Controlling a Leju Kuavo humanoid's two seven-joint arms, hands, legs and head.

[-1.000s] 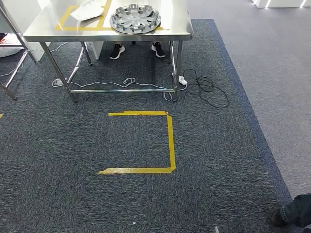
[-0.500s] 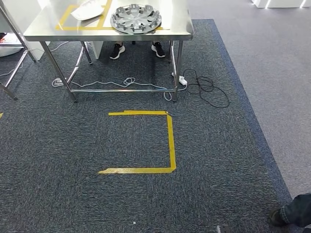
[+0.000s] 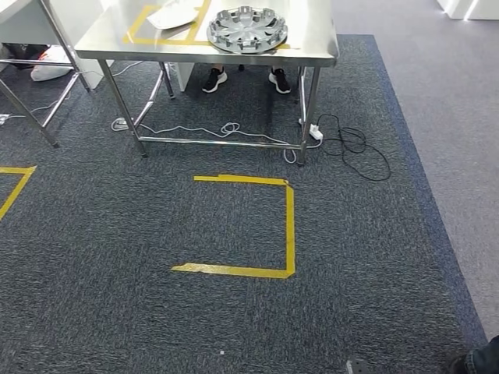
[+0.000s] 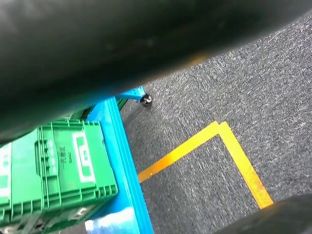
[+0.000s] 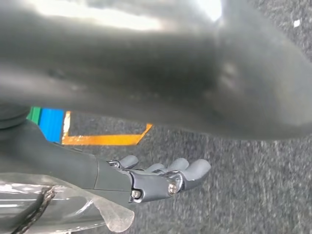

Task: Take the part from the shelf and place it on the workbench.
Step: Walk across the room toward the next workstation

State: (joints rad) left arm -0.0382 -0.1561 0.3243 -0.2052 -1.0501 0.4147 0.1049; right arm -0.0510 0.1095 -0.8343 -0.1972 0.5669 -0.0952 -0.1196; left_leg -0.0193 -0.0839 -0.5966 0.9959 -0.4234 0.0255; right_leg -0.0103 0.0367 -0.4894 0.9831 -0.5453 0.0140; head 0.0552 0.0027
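Head view: steel counter (image 3: 306,48) ahead w/ silver wheel cover (image 3: 247,29) lying flat on top, next to yellow tape outline (image 3: 138,31). Person's shoes (image 3: 214,79) under counter. Yellow tape (image 3: 288,226) on carpet. Right hand (image 5: 162,178): fingers straight, apart, holding nothing; clear plastic just beside it. Left hand: can't tell. Left wrist view: green crate (image 4: 55,170).

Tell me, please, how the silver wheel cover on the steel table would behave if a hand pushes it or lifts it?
The wheel cover lies flat on the steel table, so a push would probably slide it rather than roll it. Its many openings suggest that it is light for its width. The thin-looking spokes could perhaps flex or crack under a hard squeeze.
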